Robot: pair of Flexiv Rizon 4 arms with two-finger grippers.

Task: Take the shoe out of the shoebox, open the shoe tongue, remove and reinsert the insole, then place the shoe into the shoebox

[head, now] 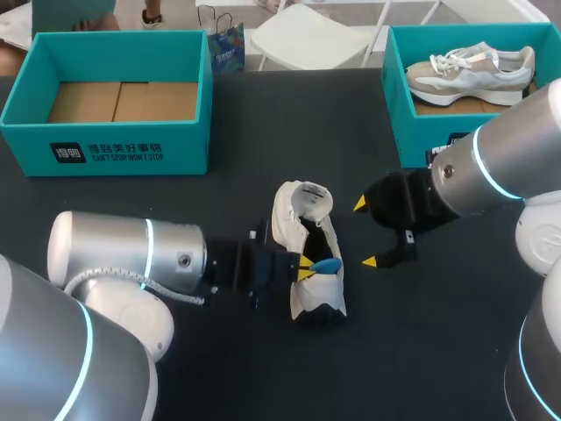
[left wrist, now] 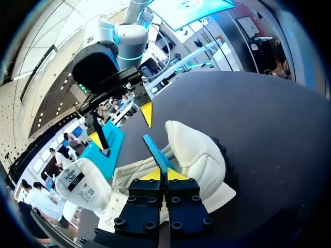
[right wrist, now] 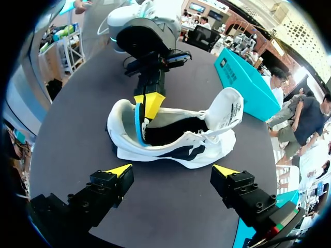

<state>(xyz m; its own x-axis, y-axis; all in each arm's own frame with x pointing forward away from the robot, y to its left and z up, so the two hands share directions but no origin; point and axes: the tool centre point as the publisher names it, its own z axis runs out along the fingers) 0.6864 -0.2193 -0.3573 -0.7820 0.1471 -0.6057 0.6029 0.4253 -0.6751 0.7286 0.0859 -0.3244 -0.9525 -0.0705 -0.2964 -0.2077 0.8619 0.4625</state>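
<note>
A white shoe (head: 285, 224) stands upright in the middle of the dark table, its tongue (left wrist: 83, 186) folded back. My left gripper (head: 304, 270) is at the shoe's opening, shut on the edge of the blue insole (head: 330, 265), which sticks partly out of the shoe. In the left wrist view the insole (left wrist: 155, 151) rises from between the closed yellow tips of my left gripper (left wrist: 165, 174). My right gripper (head: 365, 232) hangs open just right of the shoe, touching nothing. In its own view my right gripper (right wrist: 172, 170) faces the shoe's (right wrist: 176, 147) side.
A teal shoebox (head: 131, 145) stands at the back left with only cardboard inside. A second teal shoebox (head: 412, 132) at the back right holds another pale shoe (head: 469, 70). The shoe lies on bare dark table.
</note>
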